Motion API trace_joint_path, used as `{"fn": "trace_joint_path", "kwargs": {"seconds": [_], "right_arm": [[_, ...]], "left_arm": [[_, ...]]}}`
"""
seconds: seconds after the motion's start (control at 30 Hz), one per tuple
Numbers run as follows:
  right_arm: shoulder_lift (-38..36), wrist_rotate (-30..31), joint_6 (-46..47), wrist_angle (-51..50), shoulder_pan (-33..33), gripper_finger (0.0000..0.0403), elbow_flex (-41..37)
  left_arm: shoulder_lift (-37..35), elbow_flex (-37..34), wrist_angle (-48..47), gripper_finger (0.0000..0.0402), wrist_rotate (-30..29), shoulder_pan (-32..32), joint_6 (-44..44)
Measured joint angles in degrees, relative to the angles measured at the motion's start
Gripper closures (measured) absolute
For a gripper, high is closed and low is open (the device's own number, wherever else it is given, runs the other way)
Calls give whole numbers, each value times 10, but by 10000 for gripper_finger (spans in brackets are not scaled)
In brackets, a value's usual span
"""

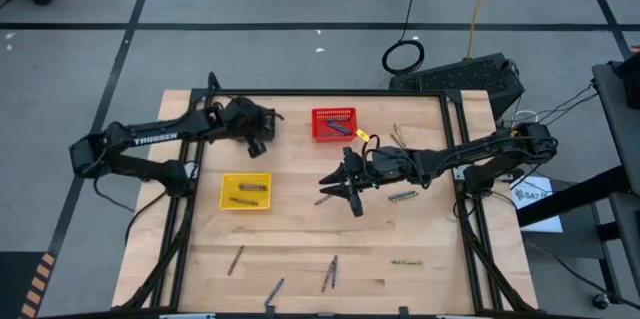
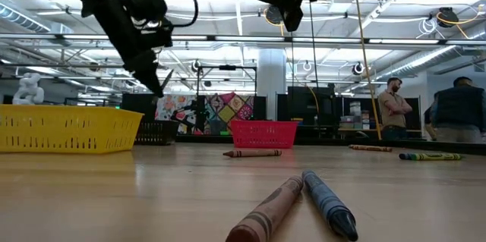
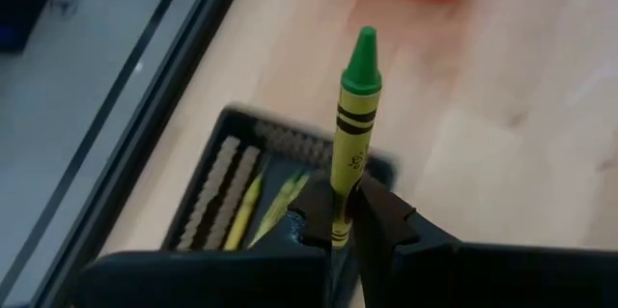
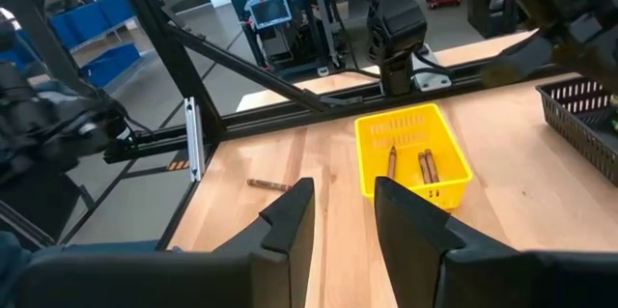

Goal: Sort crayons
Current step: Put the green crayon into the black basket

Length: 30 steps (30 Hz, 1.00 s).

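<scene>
Left gripper (image 3: pixel 343 213) clenching green crayon (image 3: pixel 353 125) over black basket (image 3: pixel 208 207); right gripper (image 4: pixel 343 211) hanging released. Risking crayon bouncing out.

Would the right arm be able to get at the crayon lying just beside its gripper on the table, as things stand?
Probably yes. The right gripper hangs open above the table, the crayon lies bare right beside it, and nothing sits between; the left gripper is well away.

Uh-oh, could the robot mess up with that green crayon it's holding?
Maybe. The left end effector pinches the green crayon only near its bottom end, so it might tip or slip. It hangs above the black basket near one edge, so a drop could land on the table instead.
</scene>
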Motion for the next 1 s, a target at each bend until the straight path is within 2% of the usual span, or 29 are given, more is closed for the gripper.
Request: {"fn": "trace_joint_path", "kwargs": {"seconds": [0.33, 0.43, 0.67, 0.83, 1.0], "right_arm": [[0, 0, 0, 0, 0, 305, 0], [0, -1, 0, 0, 0, 305, 0], [0, -1, 4, 0, 0, 305, 0], [0, -2, 4, 0, 0, 305, 0], [0, -2, 4, 0, 1, 305, 0]], "left_arm": [[8, 0, -45, 387, 1, 88, 19], [19, 0, -63, 387, 21, 103, 18], [58, 0, -68, 387, 34, 113, 18], [82, 0, -69, 386, 8, 121, 18], [98, 0, -74, 386, 7, 125, 18]]}}
